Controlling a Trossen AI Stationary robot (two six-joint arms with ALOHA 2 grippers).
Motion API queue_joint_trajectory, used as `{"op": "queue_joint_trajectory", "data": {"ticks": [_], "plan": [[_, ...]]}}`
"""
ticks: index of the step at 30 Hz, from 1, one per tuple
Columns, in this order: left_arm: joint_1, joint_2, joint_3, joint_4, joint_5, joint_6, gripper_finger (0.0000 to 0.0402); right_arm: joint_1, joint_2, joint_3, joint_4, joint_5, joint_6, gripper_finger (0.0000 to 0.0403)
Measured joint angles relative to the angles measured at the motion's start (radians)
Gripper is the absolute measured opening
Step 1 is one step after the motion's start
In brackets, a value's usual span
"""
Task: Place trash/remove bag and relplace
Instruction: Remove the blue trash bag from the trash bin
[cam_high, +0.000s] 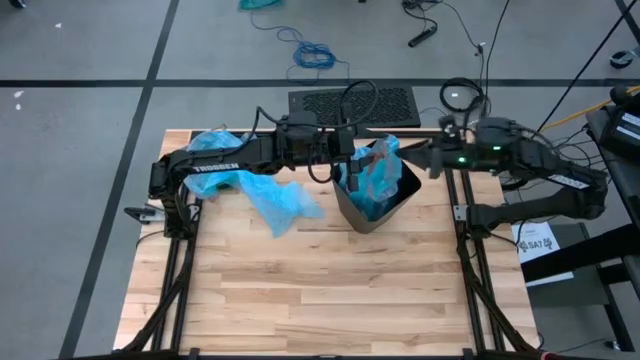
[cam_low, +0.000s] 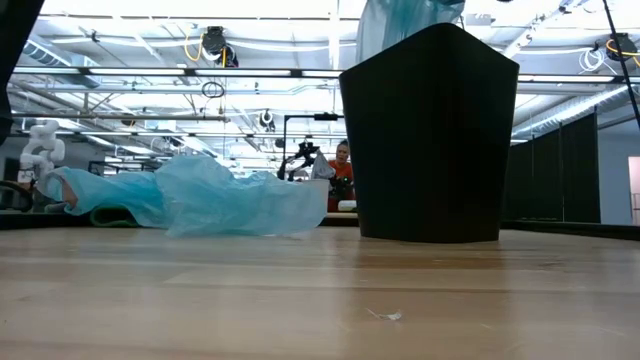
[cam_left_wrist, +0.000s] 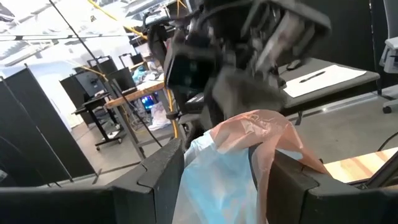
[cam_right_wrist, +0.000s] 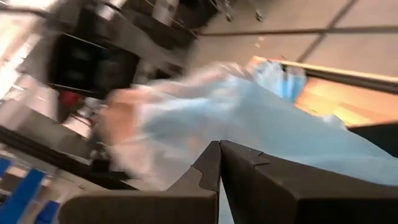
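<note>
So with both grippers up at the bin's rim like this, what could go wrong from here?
Both grippers meet over the black bin: the left gripper has bag plastic between its open fingers, the right gripper looks shut on the blue bag. Pulling apart could tear the thin film. An upward tug might tip or drag the bin. The loose blue bag on the table beside the bin could snag the left arm.

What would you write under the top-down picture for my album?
Two grippers, left and right, work at a blue bag in the black bin.
</note>
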Motion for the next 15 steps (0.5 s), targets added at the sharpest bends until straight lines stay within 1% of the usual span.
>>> {"op": "queue_joint_trajectory", "data": {"ticks": [4,9,15], "plan": [[0.000,0.000,0.000,0.007,0.000,0.000,0.0185,-0.016,0.038,0.000,-0.024,-0.006,-0.001,0.0000],[0.000,0.000,0.000,0.026,0.000,0.000,0.0185,-0.026,0.073,0.000,-0.026,-0.059,-0.002,0.0000],[0.000,0.000,0.000,0.027,-0.004,0.000,0.0185,-0.027,0.100,0.000,-0.025,-0.061,-0.001,0.0000]]}}
